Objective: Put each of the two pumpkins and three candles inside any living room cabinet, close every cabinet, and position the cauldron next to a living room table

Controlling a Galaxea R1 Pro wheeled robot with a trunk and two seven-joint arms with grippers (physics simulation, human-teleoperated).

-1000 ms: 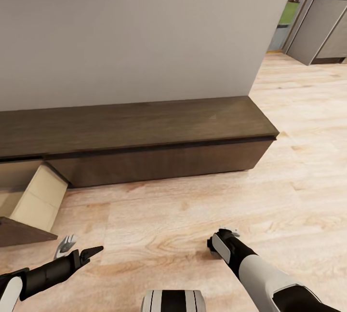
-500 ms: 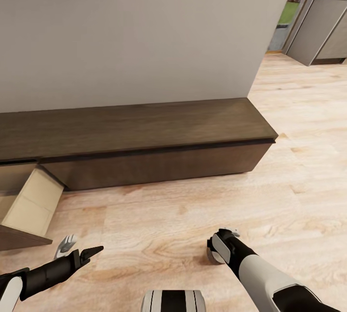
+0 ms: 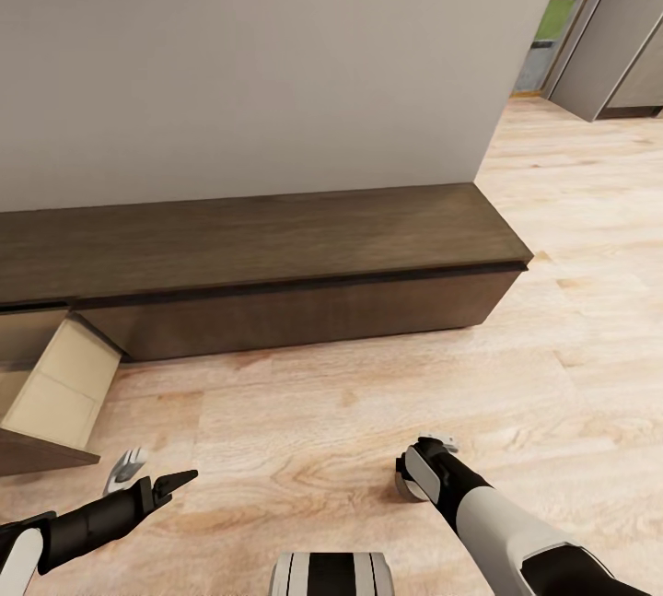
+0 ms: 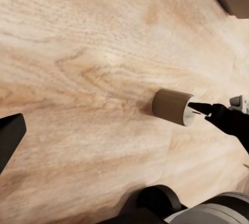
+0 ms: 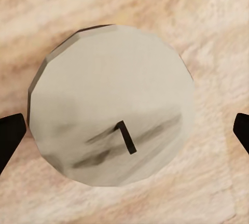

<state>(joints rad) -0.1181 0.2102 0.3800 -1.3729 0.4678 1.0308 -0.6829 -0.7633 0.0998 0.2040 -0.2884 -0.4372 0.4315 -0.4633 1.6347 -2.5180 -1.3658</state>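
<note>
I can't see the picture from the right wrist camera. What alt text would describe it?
A pale, round candle seen from straight above, its short dark wick near the middle, stands on light wooden floor. The black fingertips of the right gripper sit at either edge of the picture, spread wide around the candle without touching it.

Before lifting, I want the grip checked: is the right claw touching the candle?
Cannot tell. Right wrist view: one fingertip stands clear of the candle, the other sits right at its rim.
</note>
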